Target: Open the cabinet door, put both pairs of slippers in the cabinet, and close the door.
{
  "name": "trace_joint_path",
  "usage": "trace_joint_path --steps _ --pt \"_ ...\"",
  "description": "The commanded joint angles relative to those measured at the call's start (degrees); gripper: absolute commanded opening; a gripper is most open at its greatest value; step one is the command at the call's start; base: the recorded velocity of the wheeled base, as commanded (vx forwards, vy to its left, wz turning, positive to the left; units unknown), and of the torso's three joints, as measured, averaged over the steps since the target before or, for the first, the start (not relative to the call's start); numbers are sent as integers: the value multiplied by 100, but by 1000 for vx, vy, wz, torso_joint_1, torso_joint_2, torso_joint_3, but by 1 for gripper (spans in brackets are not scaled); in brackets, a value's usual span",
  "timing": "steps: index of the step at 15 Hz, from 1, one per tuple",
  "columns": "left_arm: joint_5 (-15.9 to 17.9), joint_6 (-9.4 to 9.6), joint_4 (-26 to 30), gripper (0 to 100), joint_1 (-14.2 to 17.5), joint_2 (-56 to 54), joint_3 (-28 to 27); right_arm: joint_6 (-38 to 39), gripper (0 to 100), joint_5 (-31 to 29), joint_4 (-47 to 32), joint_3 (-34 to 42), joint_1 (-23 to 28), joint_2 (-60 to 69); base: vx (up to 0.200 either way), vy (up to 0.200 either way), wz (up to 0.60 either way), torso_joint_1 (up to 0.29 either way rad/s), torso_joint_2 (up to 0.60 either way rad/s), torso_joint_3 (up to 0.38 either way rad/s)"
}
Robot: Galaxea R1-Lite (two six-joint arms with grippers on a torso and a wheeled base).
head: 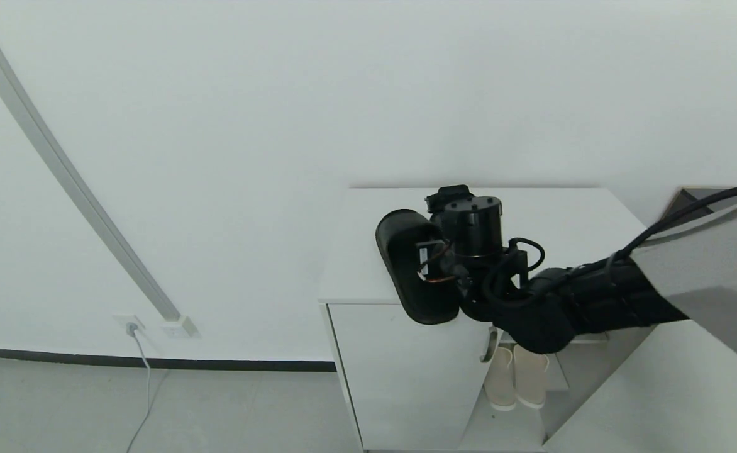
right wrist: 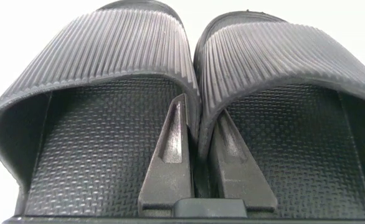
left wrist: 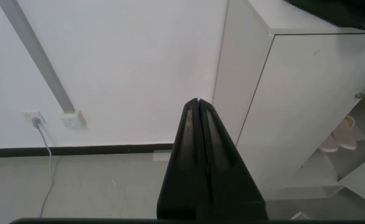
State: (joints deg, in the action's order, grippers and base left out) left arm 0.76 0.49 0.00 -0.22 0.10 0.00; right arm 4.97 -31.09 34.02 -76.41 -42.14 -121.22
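My right gripper (head: pixel 432 263) holds a pair of black slippers (head: pixel 406 283) in the air, in front of the top left part of the white cabinet (head: pixel 570 214). In the right wrist view its fingers (right wrist: pixel 170 162) are shut on the touching inner walls of the two black slippers (right wrist: pixel 108 74). The cabinet's right door (head: pixel 651 402) stands open. A pair of pale slippers (head: pixel 519 377) sits on a shelf inside. My left gripper (left wrist: pixel 198 109) hangs low to the left of the cabinet (left wrist: pixel 294 93), shut with nothing in it, and the pale slippers (left wrist: pixel 341 134) show beyond it.
The cabinet's left door (head: pixel 406 371) is closed and has a handle (head: pixel 491 345) at its inner edge. A wall socket with a cable (head: pixel 132 328) sits low on the wall at left. A grey slanted strip (head: pixel 60 163) runs down the wall. Open floor lies left of the cabinet.
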Motion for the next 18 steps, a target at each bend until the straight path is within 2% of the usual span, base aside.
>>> trace_joint_path --steps 1,3,7,15,18 --pt "4 4 0 0 -4 -1 0 -14 0 577 412 1199 -48 1118 0 0 0 0 0 0" --pt "4 4 0 0 4 -1 0 12 0 1026 597 2007 -48 1795 0 0 0 0 0 0" --pt "4 4 0 0 4 -1 0 21 0 1272 614 2710 -207 2358 0 0 0 0 0 0" --pt "4 -5 0 0 4 -1 0 4 0 1254 614 2965 -453 2358 0 0 0 0 0 0" --pt "4 -5 0 0 -4 -1 0 -14 0 1254 614 2992 -541 2358 -200 0 0 6 6 2"
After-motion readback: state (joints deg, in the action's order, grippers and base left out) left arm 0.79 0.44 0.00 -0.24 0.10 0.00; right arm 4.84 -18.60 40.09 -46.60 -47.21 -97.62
